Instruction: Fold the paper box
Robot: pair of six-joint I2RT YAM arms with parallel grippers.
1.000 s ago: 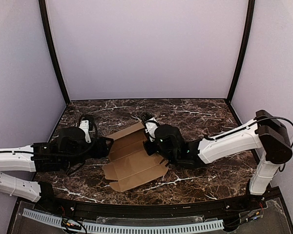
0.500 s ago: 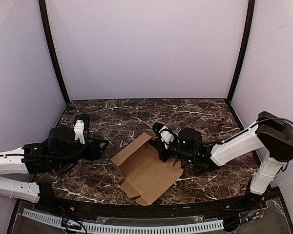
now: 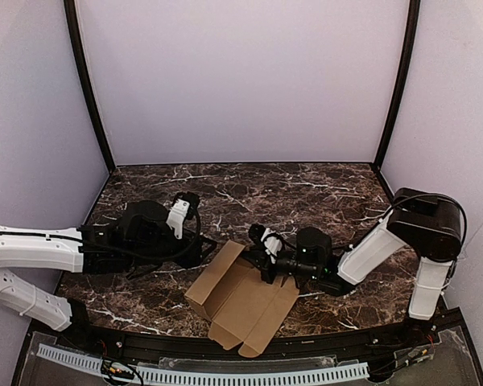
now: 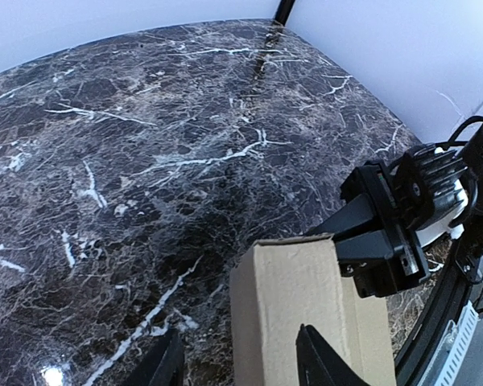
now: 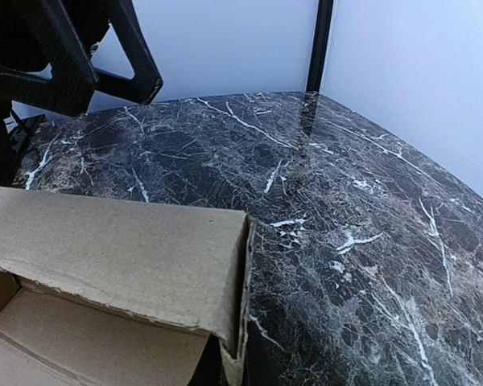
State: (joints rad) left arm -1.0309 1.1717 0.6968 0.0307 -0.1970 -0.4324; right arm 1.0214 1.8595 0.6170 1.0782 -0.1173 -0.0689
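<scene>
The paper box (image 3: 245, 301) is brown cardboard, partly folded, with its left panel raised, near the table's front edge. My right gripper (image 3: 262, 251) is low at the box's far left corner and shut on the cardboard edge; in the right wrist view its fingertips show on both sides of that edge. My left gripper (image 3: 204, 241) is open just left of the raised panel. In the left wrist view that panel (image 4: 306, 305) stands between my open left fingertips (image 4: 318, 358), with the right gripper (image 4: 386, 233) at the panel's far end.
The dark marble table (image 3: 306, 189) lies inside pale lilac walls with black corner posts (image 3: 87, 88). A black rail (image 3: 249, 346) runs along the near edge, just in front of the box. The left arm's fingers (image 5: 137, 64) show at the top left of the right wrist view.
The right gripper has dragged the box toward the near edge and turned it. The left arm first drew back left, then moved right up to the raised panel.
</scene>
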